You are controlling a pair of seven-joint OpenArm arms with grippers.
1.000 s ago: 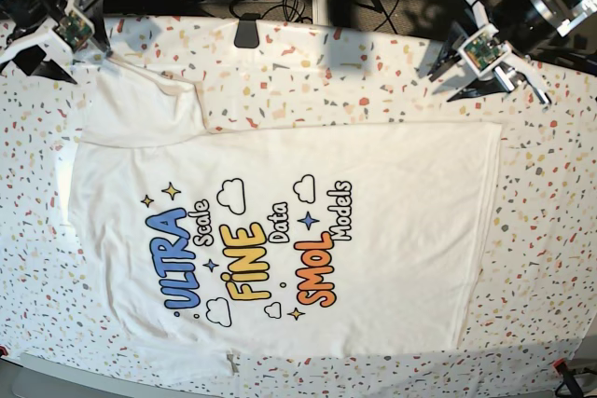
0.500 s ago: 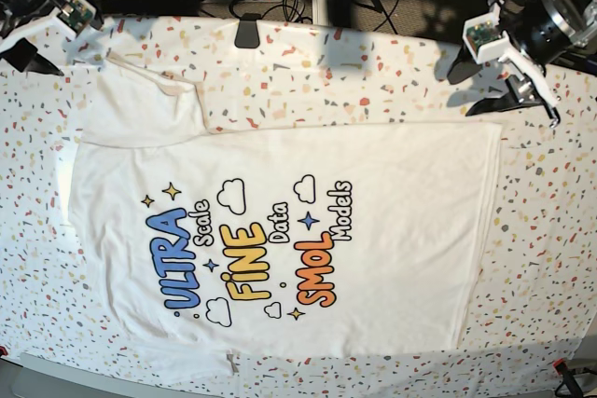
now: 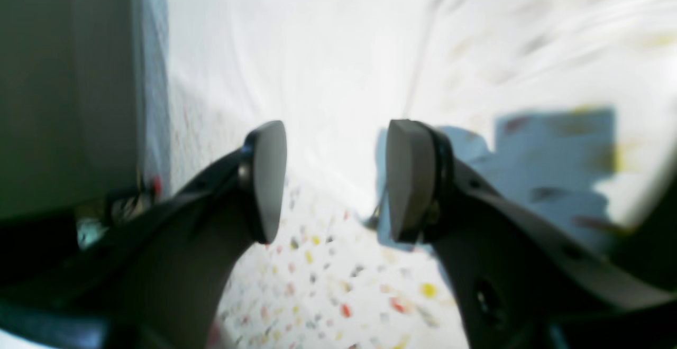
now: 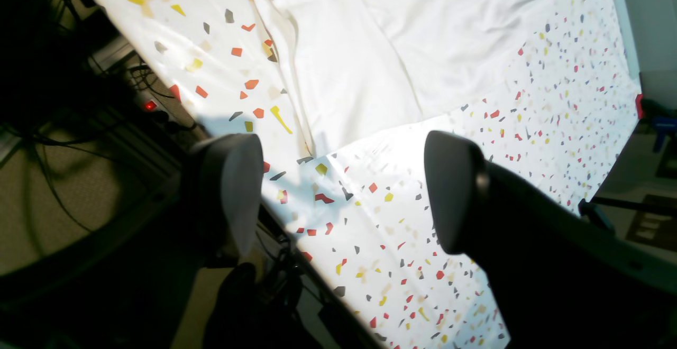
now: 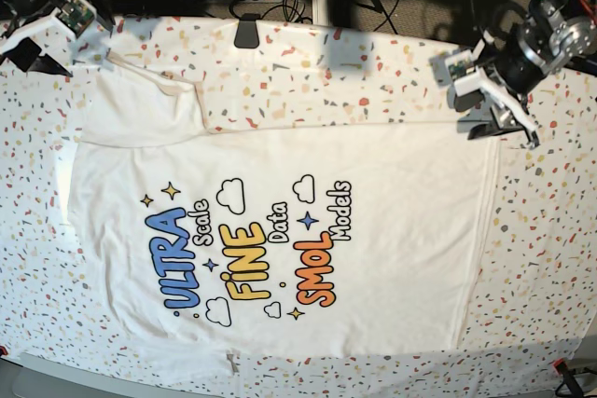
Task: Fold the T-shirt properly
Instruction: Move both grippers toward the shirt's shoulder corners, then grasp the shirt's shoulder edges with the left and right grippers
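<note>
Covering the whole work surface is the speckled table cloth [image 5: 373, 81], white with little multicoloured chips all over. Flat on top of it lies the T-shirt [image 5: 392, 221], print side up, so you can read ULTRA Scale FINE Data SMOL Models sideways in the base view, with one sleeve [image 5: 140, 109] sticking out toward the far left corner. Left gripper [image 5: 494, 123] hangs right over the shirt's hem corner, fingers [image 3: 264, 180] spread partway with nothing between them. Right gripper [image 4: 338, 195] sits up by the sleeve corner near the table edge, fingers also spread apart, empty.
</note>
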